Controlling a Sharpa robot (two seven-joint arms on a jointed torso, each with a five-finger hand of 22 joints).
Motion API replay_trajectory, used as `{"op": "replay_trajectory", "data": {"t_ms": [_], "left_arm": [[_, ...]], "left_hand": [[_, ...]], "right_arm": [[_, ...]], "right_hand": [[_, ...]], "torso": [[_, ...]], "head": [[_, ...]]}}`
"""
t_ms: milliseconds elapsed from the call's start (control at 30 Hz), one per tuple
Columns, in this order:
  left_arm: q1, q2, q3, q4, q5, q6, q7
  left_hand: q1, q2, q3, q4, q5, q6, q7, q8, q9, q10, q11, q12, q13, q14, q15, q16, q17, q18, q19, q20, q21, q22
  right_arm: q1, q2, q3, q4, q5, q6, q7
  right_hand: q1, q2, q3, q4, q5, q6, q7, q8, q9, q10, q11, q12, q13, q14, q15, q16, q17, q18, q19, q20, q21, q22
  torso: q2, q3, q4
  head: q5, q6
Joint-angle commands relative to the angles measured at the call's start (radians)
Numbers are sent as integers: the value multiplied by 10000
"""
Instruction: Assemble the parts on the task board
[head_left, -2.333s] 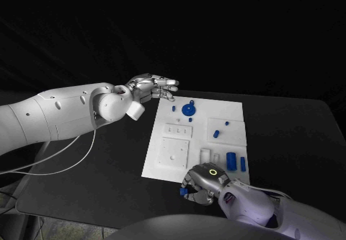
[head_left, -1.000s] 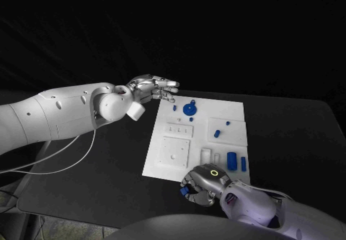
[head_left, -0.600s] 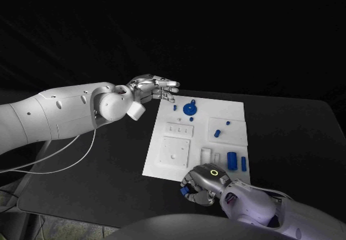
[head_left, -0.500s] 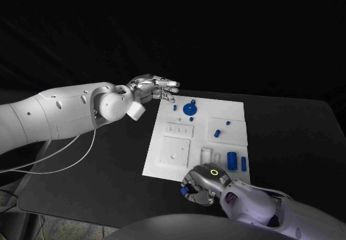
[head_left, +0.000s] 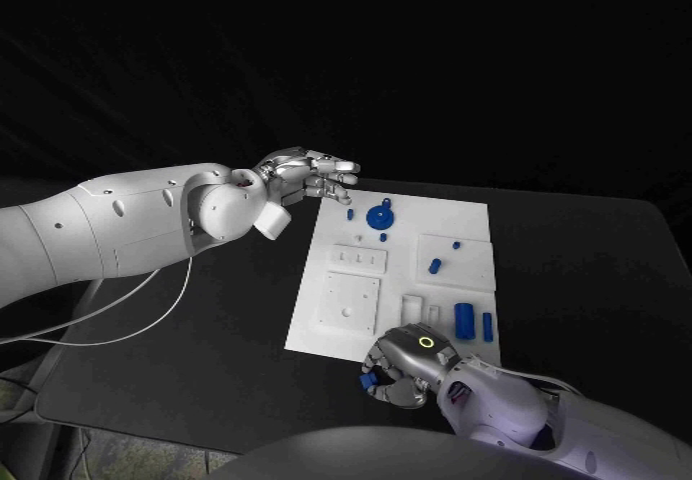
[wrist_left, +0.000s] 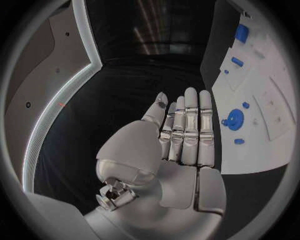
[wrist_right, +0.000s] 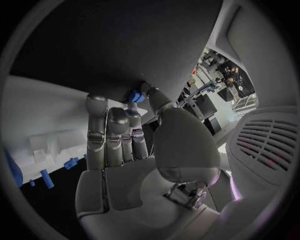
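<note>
**Right hand hangs on to its blue part at the near edge, barely a twitch**

My right hand (head_left: 400, 372) sits just off the near edge of the task board (head_left: 335, 300), over the bench (head_left: 188, 350), and it's pinching a small blue part (head_left: 371, 381) between thumb and fingertip. The right wrist view confirms it: the blue piece is right there at the fingertips (wrist_right: 139, 96). Over the last couple of seconds almost nothing has moved; the hand has stayed in place and the part has stayed in the pinch. So I read this as a pause with the piece in hand, not yet carried to its seat.

The hand's back faces up, fingers curled under toward the bench.

My left hand (head_left: 307, 175) hovers beyond the board's far left corner, holding nothing, fingers straight and side by side, same place as before.

On the board, the blue wheel-shaped part (head_left: 379, 217) lies near the far end, and the larger blue cylinder (head_left: 463, 318) stands near the right hand with a slimmer blue piece (head_left: 486, 325) beside it.
</note>
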Motion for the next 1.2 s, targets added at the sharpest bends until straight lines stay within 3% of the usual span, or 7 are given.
{"op": "replay_trajectory", "data": {"t_ms": [33, 233, 533, 800, 1100, 1200], "left_arm": [[4, 14, 4, 27, -41, 126, 46], [4, 13, 4, 27, -53, 121, 38], [4, 7, 4, 26, -106, 84, 39], [4, 0, 4, 14, -157, 28, 57], [5, 3, 4, -6, -258, 8, 60], [5, 7, 3, -23, -306, -1, 55]], "left_hand": [[51, -77, -26, 13, 40, -27, 4, 29, -8, -87, -11, 11, -4, 6, 63, -33, -11, -139, 46, 11, -38, -11], [51, -77, -26, 13, 40, -27, 4, 29, -8, -87, -11, 11, -4, 6, 63, -33, -11, -139, 46, 11, -38, -11], [51, -77, -26, 13, 40, -27, 4, 29, -8, -87, -11, 11, -4, 6, 63, -33, -11, -139, 46, 11, -38, -11], [30, -72, -28, 19, 41, -33, 4, 27, -8, -71, -16, 14, -2, 17, 59, -25, -5, -137, 47, 11, -35, -2], [27, -66, -25, 23, 42, -54, 6, 24, -11, 9, -38, 14, -2, 24, 49, -20, -2, -143, 48, 3, -33, 2], [23, -66, -26, 27, 41, -59, 5, 26, -12, 51, -50, 16, -1, 28, 44, -19, -2, -147, 48, 0, -33, 2]], "right_arm": [[-56, 25, -97, -151, -298, 335, -101], [-56, 72, -181, -203, -475, 196, -203], [-56, 65, -222, -137, -476, -552, -183], [-56, -32, -225, 50, -272, -1226, -1], [-48, -227, -212, 349, 38, -1771, 120], [-29, -311, -151, 456, 274, -1951, 161]], "right_hand": [[0, 45, -80, 39, -45, 44, 13, 15, -11, 12, -29, 57, 7, 2, -3, 42, 6, -120, 400, -5, 27, 627], [-44, 9, -289, 278, -1, 97, -17, 17, -9, 48, -44, 74, 13, 24, -9, 79, 33, -125, 419, -6, 41, 622], [-304, -13, -199, 671, 1028, 356, -120, 17, -6, 273, -139, 230, 152, 108, -77, 286, 235, -168, 498, -75, 388, 670], [-351, -46, -54, 804, 1580, 421, -146, 16, -7, 327, -174, 254, 232, 119, -117, 275, 269, -163, 502, -115, 535, 680], [-363, -107, 71, 872, 1643, 430, -149, 16, -7, 343, -184, 242, 288, 119, -137, 233, 273, -159, 498, -132, 630, 685], [-370, -117, 83, 892, 1630, 424, -148, 16, -7, 339, -187, 231, 289, 118, -144, 218, 266, -155, 497, -140, 632, 682]], "torso": [[0, 5, 2], [4, 5, 2], [-5, 3, -4], [5, 18, -14], [4, 17, -11], [-2, 21, -9]], "head": [[5, 2], [12, -1], [4, 24], [-6, 69], [-44, 132], [-78, 187]]}}
